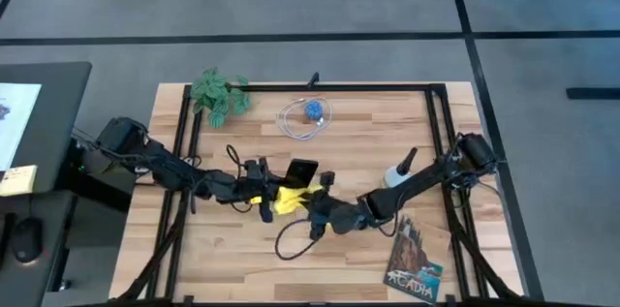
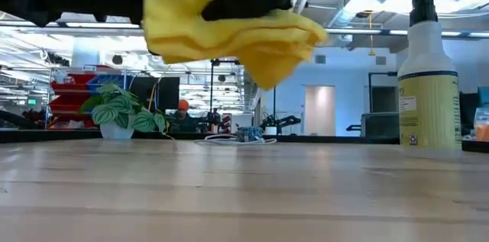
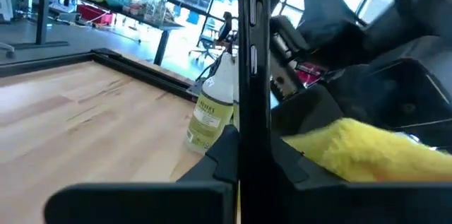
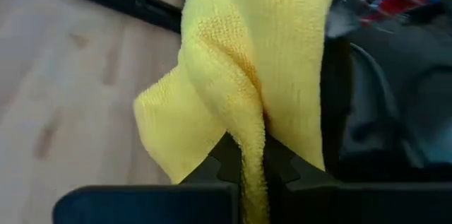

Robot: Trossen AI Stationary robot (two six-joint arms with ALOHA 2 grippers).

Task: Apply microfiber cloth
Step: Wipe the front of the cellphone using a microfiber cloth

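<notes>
Pinched in the right end effector point(image 4: 244, 171), the microfiber cloth point(image 4: 247, 68) hangs bunched above the middle of the bench point(image 1: 242, 268), clear of the wood. Meeting it there, the left end effector point(image 3: 244, 146) is clamped edge-on around a black smartphone point(image 1: 301, 171). Behind, a spray bottle point(image 2: 428, 74) stands toward the bench's right edge.

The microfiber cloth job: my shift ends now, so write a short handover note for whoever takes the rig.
Right gripper: shut on the microfiber cloth, held above the table.
Left gripper: shut on the smartphone, held on edge off the table, next to the cloth.
Done: both items are picked up and brought together at mid-table.
Left: wipe the phone with the cloth. Whether wiping has begun cannot be told.
</notes>
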